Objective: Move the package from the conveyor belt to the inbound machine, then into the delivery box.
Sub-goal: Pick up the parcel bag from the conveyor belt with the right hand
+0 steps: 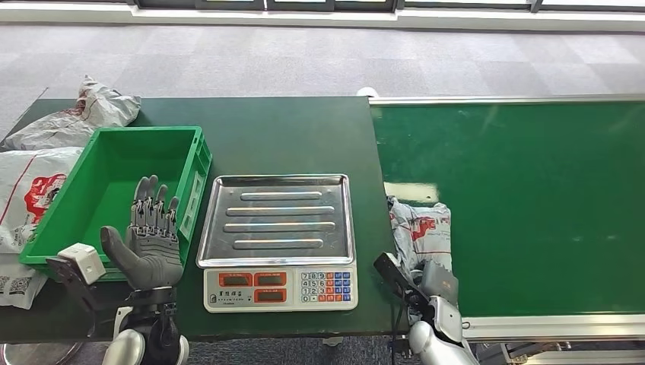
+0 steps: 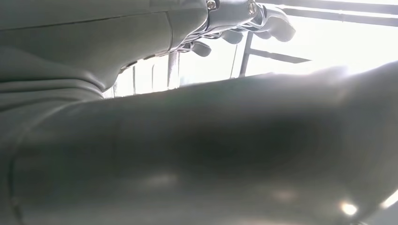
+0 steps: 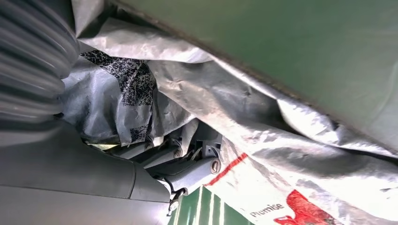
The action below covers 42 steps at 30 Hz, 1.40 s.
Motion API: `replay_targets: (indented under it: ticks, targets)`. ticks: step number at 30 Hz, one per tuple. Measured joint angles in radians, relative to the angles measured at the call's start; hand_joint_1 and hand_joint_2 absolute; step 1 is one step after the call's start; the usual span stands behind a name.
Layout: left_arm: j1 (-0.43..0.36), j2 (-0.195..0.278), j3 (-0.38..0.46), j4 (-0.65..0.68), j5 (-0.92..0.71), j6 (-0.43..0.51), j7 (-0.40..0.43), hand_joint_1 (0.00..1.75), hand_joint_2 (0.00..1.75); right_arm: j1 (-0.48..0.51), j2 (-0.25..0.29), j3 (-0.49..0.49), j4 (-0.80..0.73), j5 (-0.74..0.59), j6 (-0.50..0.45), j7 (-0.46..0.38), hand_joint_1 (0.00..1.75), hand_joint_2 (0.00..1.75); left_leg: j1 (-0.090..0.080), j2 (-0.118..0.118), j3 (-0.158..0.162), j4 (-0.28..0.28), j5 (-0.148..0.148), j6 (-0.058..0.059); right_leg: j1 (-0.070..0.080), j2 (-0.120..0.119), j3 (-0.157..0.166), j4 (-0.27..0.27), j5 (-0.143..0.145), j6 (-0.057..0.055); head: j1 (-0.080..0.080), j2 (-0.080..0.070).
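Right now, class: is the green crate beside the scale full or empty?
Empty. The head view shows the green crate's bare floor with nothing inside; the left hand hovers open at its near edge.

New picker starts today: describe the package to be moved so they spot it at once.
Find the dark green conveyor belt on the right. At its near left edge, beside the scale, lies a crumpled grey plastic package with red print. Unlike the bags far left, the robot's right hand is on it.

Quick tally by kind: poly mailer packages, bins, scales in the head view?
Poly mailer packages: 3, one on the conveyor belt at the right hand (package), two left of the bin ()
Green bin: 1
Scale: 1
Total: 5
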Motion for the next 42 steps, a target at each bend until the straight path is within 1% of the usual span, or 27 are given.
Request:
replay_targets:
  ticks: [10, 15, 18, 21, 23, 25, 28, 30, 32, 34, 37, 39, 42]
  targets:
    - [0.003, 0.000, 0.000, 0.006, 0.000, -0.009, 0.004, 0.00, 0.00, 0.001, 0.007, 0.000, 0.007, 0.015, -0.008, 0.000, 1.75, 1.75, 0.000, -0.003, 0.000, 0.000, -0.002, 0.000, 0.000, -0.005, 0.002, 0.000, -0.004, 0.000, 0.000, 0.000]
    - [0.003, 0.000, 0.000, 0.011, 0.000, -0.011, 0.006, 0.00, 0.00, 0.010, 0.013, -0.011, 0.003, 0.061, -0.015, 0.004, 1.75, 1.75, 0.000, -0.005, 0.000, 0.000, -0.002, 0.000, 0.000, -0.007, 0.002, 0.000, -0.005, 0.000, 0.000, 0.000]
    - [0.007, 0.000, 0.000, 0.013, 0.000, -0.012, 0.006, 0.00, 0.00, 0.035, 0.016, -0.020, -0.025, 0.107, -0.035, 0.004, 1.75, 1.75, 0.000, -0.010, -0.002, 0.000, -0.002, 0.001, 0.000, -0.010, 0.002, 0.000, -0.005, 0.001, 0.000, 0.000]
    - [0.020, 0.000, 0.005, 0.008, -0.002, -0.018, 0.000, 0.00, 0.00, 0.096, 0.016, -0.033, -0.149, 0.187, -0.021, 0.013, 1.75, 1.75, -0.001, -0.016, -0.005, 0.000, -0.002, 0.001, -0.001, -0.015, 0.001, 0.000, -0.005, 0.001, 0.000, 0.000]
    - [0.031, 0.000, 0.012, 0.000, -0.004, -0.029, -0.006, 0.00, 0.00, 0.157, 0.010, -0.046, -0.294, 0.254, 0.006, 0.024, 1.75, 1.75, -0.002, -0.018, -0.010, 0.000, -0.001, 0.001, -0.002, -0.017, -0.002, 0.001, -0.005, 0.001, 0.000, 0.000]
    - [0.042, -0.001, 0.019, -0.005, -0.004, -0.047, -0.010, 0.00, 0.00, 0.221, -0.014, -0.064, -0.479, 0.323, 0.032, 0.035, 1.75, 1.75, -0.005, -0.019, -0.016, 0.000, 0.000, 0.001, -0.005, -0.019, -0.008, 0.003, -0.005, 0.002, 0.000, 0.000]
    - [0.055, -0.002, 0.030, -0.006, -0.004, -0.072, -0.019, 0.00, 0.00, 0.267, -0.085, -0.136, -0.759, 0.398, 0.077, 0.025, 1.75, 1.75, -0.009, -0.020, -0.023, 0.000, 0.001, 0.002, -0.009, -0.019, -0.016, 0.004, -0.005, 0.002, 0.000, 0.000]
    - [0.062, -0.003, 0.033, -0.006, -0.004, -0.081, -0.024, 0.00, 0.00, 0.263, -0.144, -0.203, -0.883, 0.418, 0.095, 0.013, 1.75, 1.75, -0.010, -0.019, -0.025, 0.000, 0.001, 0.002, -0.010, -0.019, -0.017, 0.004, -0.005, 0.002, 0.000, 0.000]
    - [0.064, -0.003, 0.033, -0.006, -0.004, -0.083, -0.030, 0.00, 0.00, 0.246, -0.216, -0.261, -0.960, 0.422, 0.092, 0.009, 1.75, 1.75, -0.011, -0.017, -0.025, 0.001, 0.001, 0.003, -0.011, -0.017, -0.018, 0.004, -0.004, 0.004, 0.000, 0.000]
    - [0.064, -0.002, 0.033, -0.006, -0.002, -0.083, -0.038, 0.00, 0.00, 0.219, -0.305, -0.310, -0.992, 0.396, 0.072, 0.010, 1.75, 1.75, -0.013, -0.014, -0.025, 0.001, 0.000, 0.004, -0.013, -0.015, -0.019, 0.003, -0.003, 0.006, 0.000, 0.000]
    - [0.063, -0.001, 0.033, -0.003, 0.009, -0.081, -0.048, 0.00, 0.00, 0.145, -0.461, -0.380, -0.985, 0.308, 0.020, 0.002, 1.75, 1.75, -0.016, -0.013, -0.026, 0.001, 0.002, 0.007, -0.016, -0.014, -0.021, 0.004, -0.002, 0.009, 0.000, 0.000]
    - [0.060, 0.000, 0.033, 0.001, 0.017, -0.078, -0.054, 0.00, 0.00, 0.072, -0.564, -0.418, -0.958, 0.250, 0.003, -0.016, 1.75, 1.75, -0.017, -0.013, -0.027, 0.001, 0.003, 0.009, -0.017, -0.014, -0.022, 0.004, -0.001, 0.010, 0.000, 0.000]
    - [0.054, 0.003, 0.033, 0.010, 0.028, -0.072, -0.060, 0.00, 0.00, -0.058, -0.698, -0.438, -0.889, 0.209, 0.022, -0.058, 1.75, 1.75, -0.017, -0.012, -0.027, 0.001, 0.004, 0.009, -0.018, -0.014, -0.023, 0.005, 0.001, 0.011, 0.000, 0.000]
